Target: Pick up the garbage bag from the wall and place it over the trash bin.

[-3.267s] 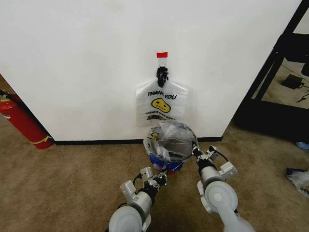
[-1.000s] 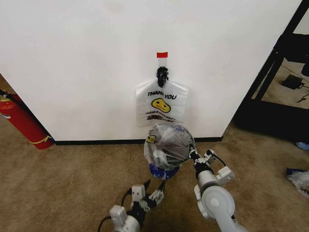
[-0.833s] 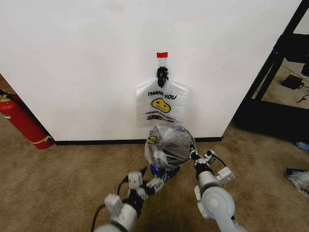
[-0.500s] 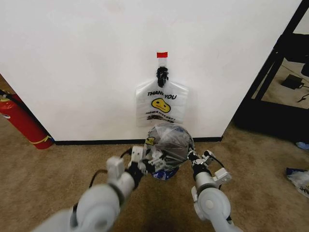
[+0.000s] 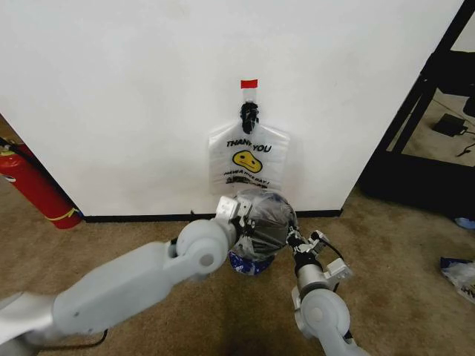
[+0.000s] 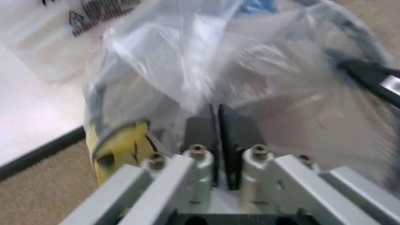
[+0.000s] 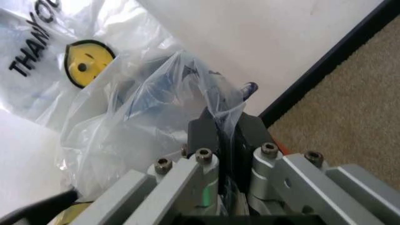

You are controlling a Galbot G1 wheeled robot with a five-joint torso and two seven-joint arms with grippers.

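The garbage bag [image 5: 261, 219] is crumpled over the round black mesh trash bin [image 5: 276, 231] on the carpet below the wall [image 5: 133, 89]. Blue patches show at the bag's lower edge. My left arm reaches across from the lower left, and the left gripper [image 5: 236, 208] sits at the bin's left rim. In the left wrist view the left gripper [image 6: 216, 110] is shut with bag film pinched at its tips. My right gripper [image 5: 291, 236] holds the bin's right side, and the right gripper [image 7: 220, 117] is shut on a fold of the garbage bag [image 7: 156, 122].
A flat same-print bag [image 5: 249, 159] hangs from a black hook [image 5: 249, 113] under a red tape strip [image 5: 249, 84]. A red fire extinguisher [image 5: 30, 182] leans at the left. A black shelf frame [image 5: 423, 111] stands at the right.
My left arm has moved slightly up and across from beside the bin's lower left to the bin's left rim. The right gripper has stayed on the bag's right side.
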